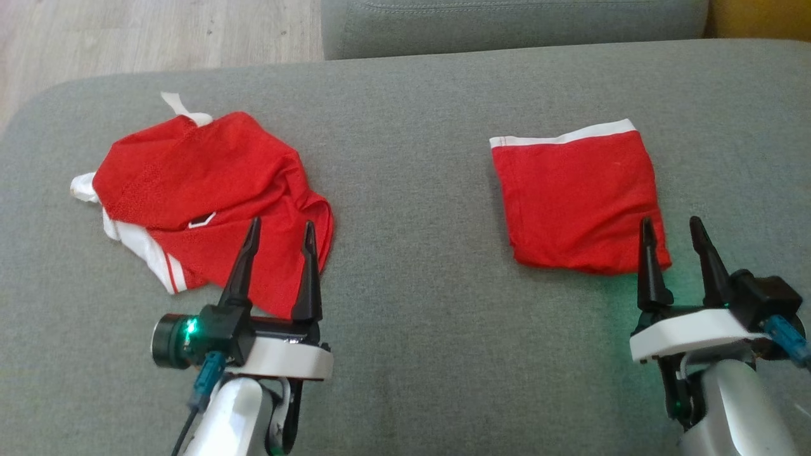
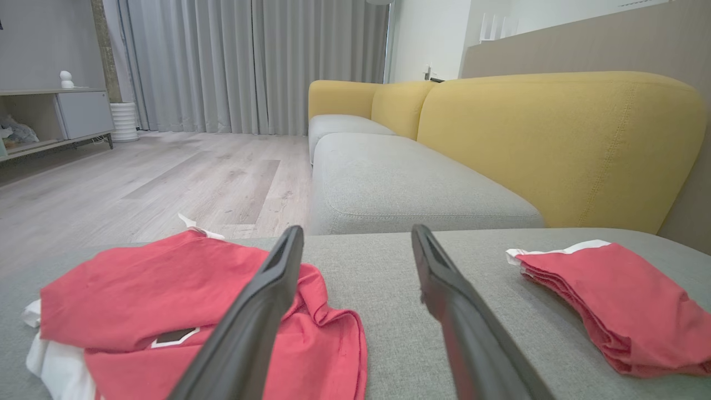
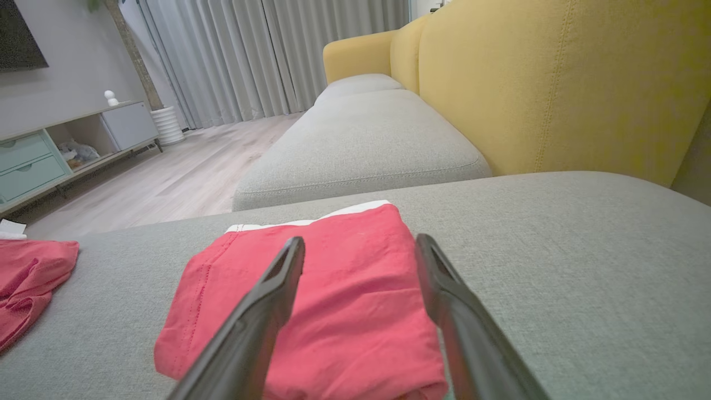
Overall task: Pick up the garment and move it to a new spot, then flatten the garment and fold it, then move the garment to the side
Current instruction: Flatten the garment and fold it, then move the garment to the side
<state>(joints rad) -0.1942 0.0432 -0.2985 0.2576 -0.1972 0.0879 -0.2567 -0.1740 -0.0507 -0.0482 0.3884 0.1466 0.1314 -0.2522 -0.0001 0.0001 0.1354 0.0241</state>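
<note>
Left claw [image 1: 282, 223] spread empty over the crumpled red garment [image 1: 203, 171]; right claw [image 1: 670, 220] spread empty at the near corner of the folded red garment [image 1: 573, 196]; both garments well apart on a grey cushion [image 1: 412, 190].

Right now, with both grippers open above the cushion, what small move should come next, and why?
Probably bring the right gripper onto the near right corner of the folded red garment and close on it. The folded red garment lies flat and squared on the right, and the right gripper stands open, holding nothing, so that piece has still to be moved to the side. The crumpled one is bunched.
</note>
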